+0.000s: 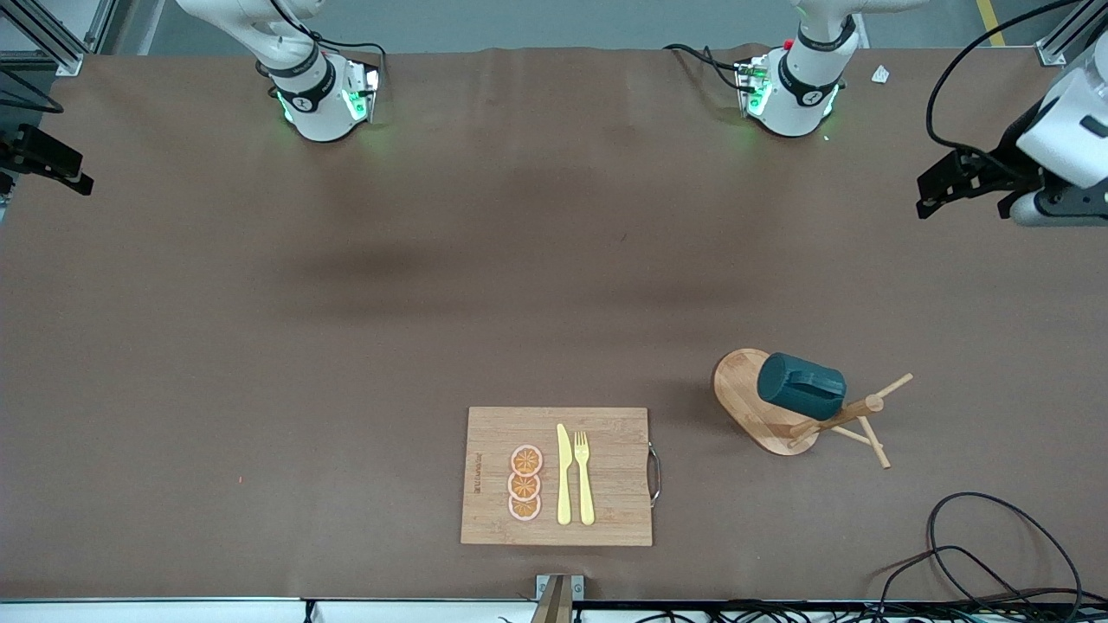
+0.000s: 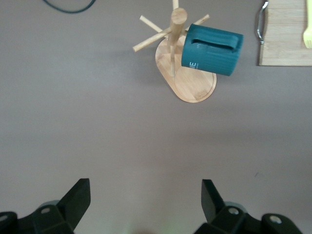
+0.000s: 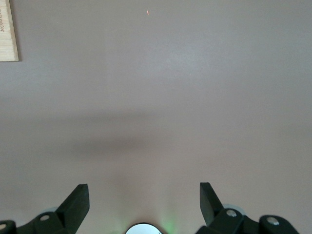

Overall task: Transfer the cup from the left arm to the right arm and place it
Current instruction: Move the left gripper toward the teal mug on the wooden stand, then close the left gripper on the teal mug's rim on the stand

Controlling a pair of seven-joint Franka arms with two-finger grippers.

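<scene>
Cutting board [image 1: 606,510], cup [image 1: 801,387] hung on rack [image 1: 762,415], left gripper [image 2: 146,202] released, right gripper [image 3: 145,202] released.

teal cup [image 1: 802,386], tilted (seemingly hung) on wooden rack [image 1: 853,415]

Rectangular bamboo cutting board [image 1: 606,510] holds three orange slices [image 1: 525,484], a yellow plastic knife [image 1: 563,476] and fork [image 1: 584,478]; wooden mug tree [image 1: 844,418] sits nearby on the brown bench [image 1: 346,346].

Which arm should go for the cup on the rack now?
Left. Its open claw faces the cup hanging on the wooden rack at its end of the table; the right claw, also open, sees mostly bare table.
</scene>
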